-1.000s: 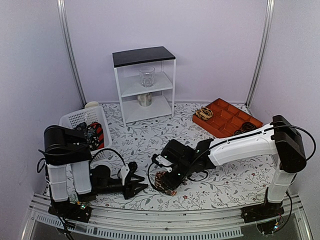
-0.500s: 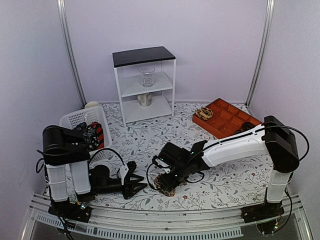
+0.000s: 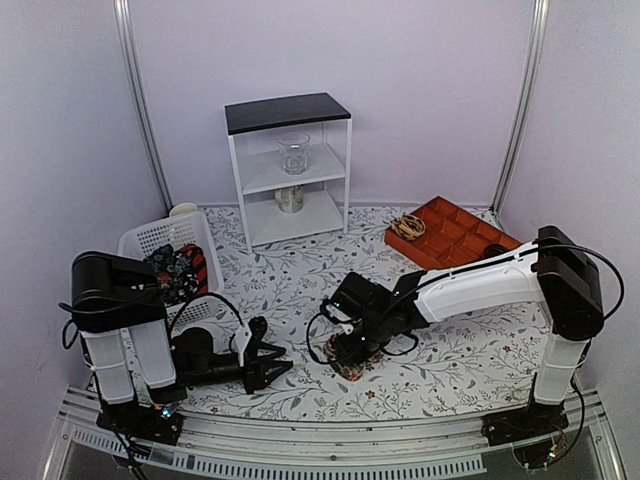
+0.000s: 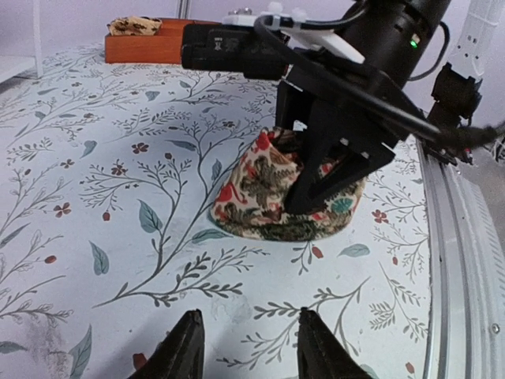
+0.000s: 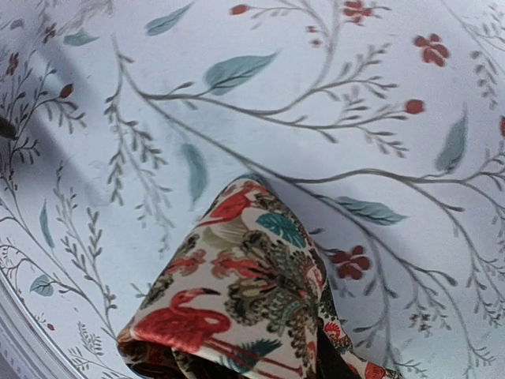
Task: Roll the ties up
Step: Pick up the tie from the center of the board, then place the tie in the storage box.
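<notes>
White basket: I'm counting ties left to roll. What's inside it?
Bunched ties lie in the basket: dark printed fabric and a red-striped piece. Their number is unclear; the left arm hides the near end.

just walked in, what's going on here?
The right gripper is down on a rolled tie at the front middle of the table, its fingers pinching into the roll. The left gripper sits low beside it, open and empty, pointing at the roll. More ties lie in the white basket on the left.
</notes>
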You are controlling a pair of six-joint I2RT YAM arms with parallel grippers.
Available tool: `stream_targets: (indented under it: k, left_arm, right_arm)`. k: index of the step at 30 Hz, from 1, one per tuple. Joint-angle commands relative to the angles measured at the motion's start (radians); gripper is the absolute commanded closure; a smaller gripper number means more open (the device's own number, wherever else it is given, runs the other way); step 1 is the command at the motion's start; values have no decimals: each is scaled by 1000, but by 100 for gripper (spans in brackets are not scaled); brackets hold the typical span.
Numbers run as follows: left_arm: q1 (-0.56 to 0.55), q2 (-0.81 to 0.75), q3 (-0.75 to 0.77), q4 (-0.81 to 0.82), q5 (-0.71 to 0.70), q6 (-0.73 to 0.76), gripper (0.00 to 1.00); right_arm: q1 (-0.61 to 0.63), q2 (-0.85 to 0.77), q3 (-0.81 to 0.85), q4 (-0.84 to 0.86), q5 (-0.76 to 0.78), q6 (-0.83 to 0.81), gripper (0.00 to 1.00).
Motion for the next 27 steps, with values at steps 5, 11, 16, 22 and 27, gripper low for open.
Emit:
stream_targets:
  k: [5, 11, 16, 22, 27]
  left_arm:
    - [9, -90, 9, 97, -57, -62, 47]
    - [10, -276, 104, -315, -113, -64, 2]
    - [9, -415, 261, -753, -182, -25, 1]
    - [9, -526, 327, -952, -214, 4, 1]
    - [10, -577, 313, -979, -228, -14, 1]
  right_arm:
    - [-142, -134, -29, -65, 52, 5, 74]
    - [-328, -198, 28, -126, 97, 17, 74]
    - [-480, -186, 102, -125, 113, -21, 74]
    - [-663, -116, 214, -51, 1, -42, 75]
    - [-763, -68, 258, 48, -95, 11, 75]
